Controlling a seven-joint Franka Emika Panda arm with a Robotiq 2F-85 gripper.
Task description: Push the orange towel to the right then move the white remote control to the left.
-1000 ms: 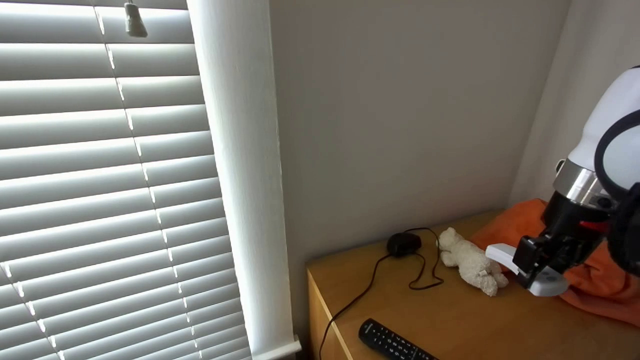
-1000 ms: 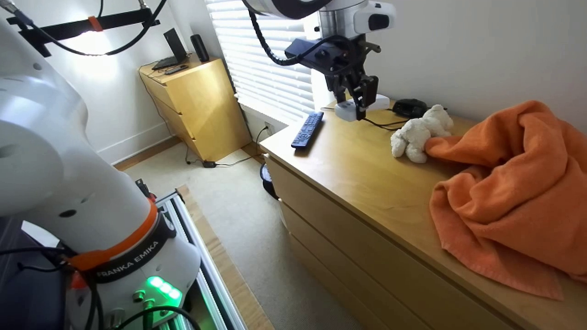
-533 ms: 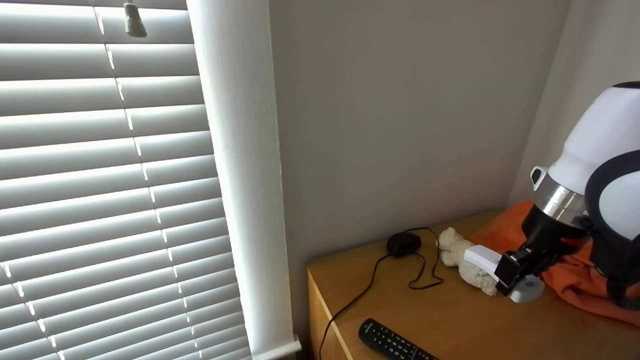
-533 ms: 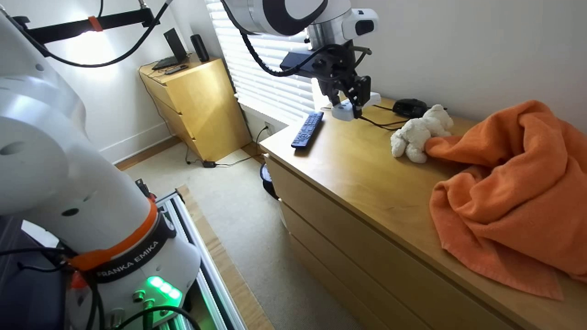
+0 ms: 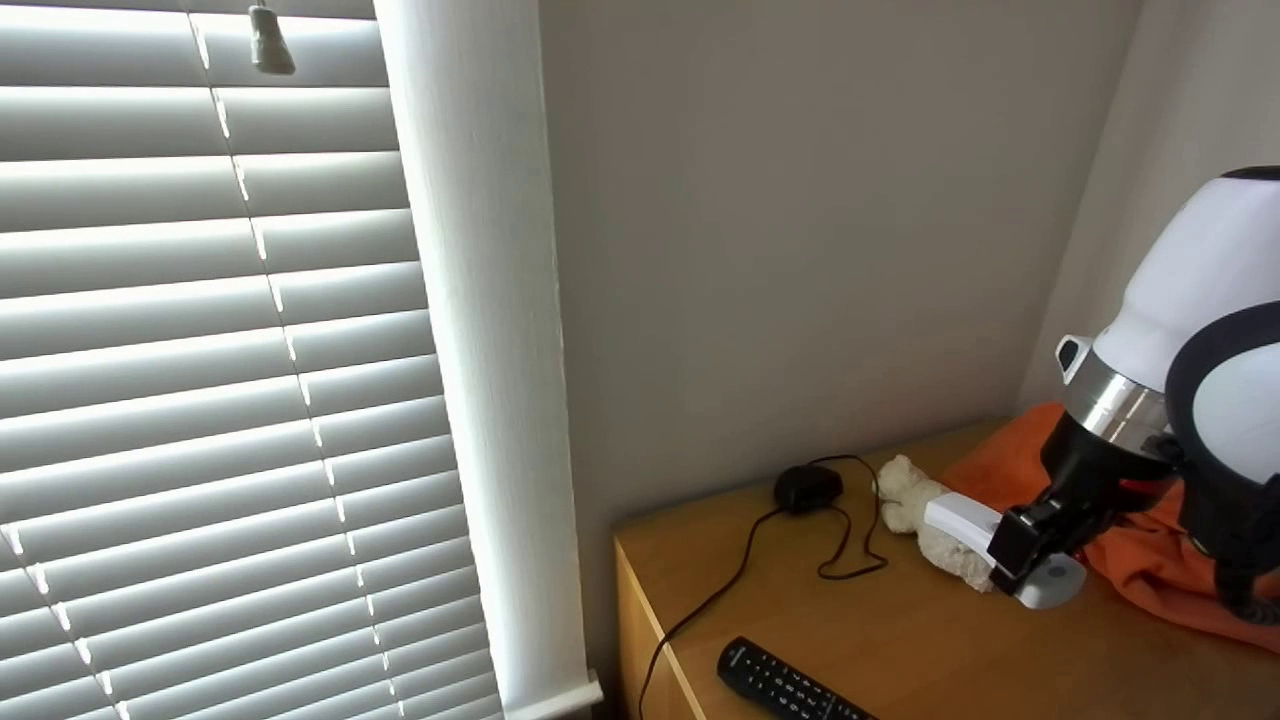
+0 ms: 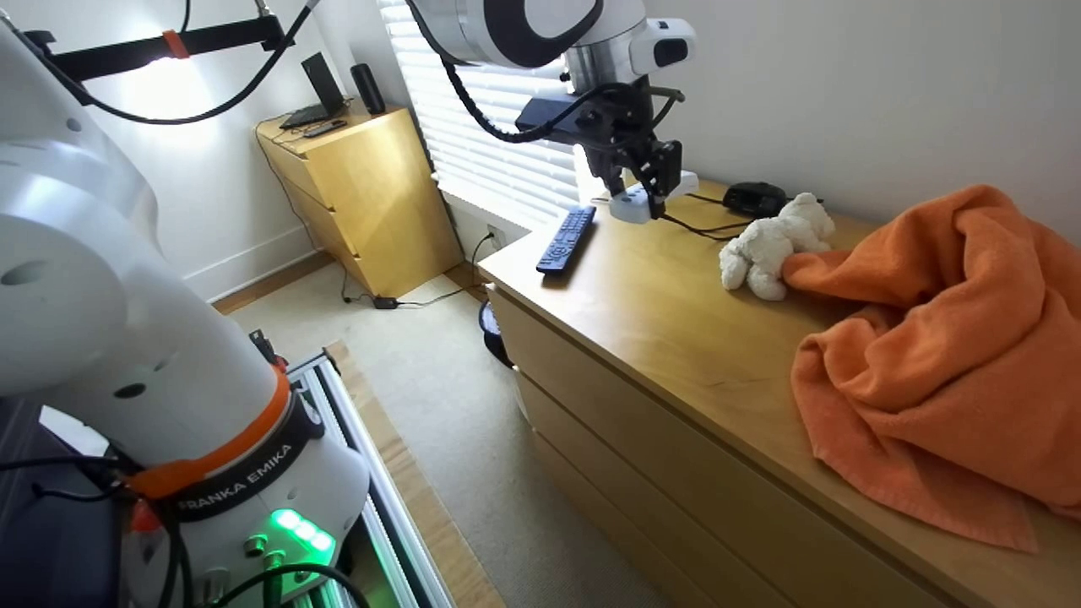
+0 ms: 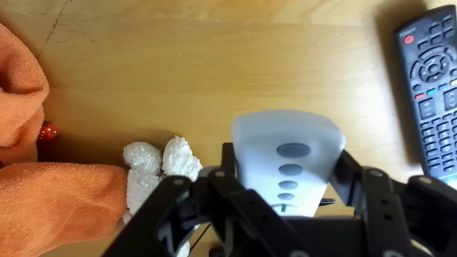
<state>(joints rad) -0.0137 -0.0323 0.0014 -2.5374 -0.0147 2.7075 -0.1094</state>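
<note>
The gripper [image 7: 285,161] pinches the white remote control [image 6: 632,207] above the counter [image 6: 676,317], in from its left edge; setting it down seemingly remains; the orange towel [image 6: 963,363] lies bunched farther right, near the front edge, push apparently done.

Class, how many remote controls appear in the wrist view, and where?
2: the white remote held in the tool, and the black remote on the dresser, at picture right. The towel might hide more.
</note>
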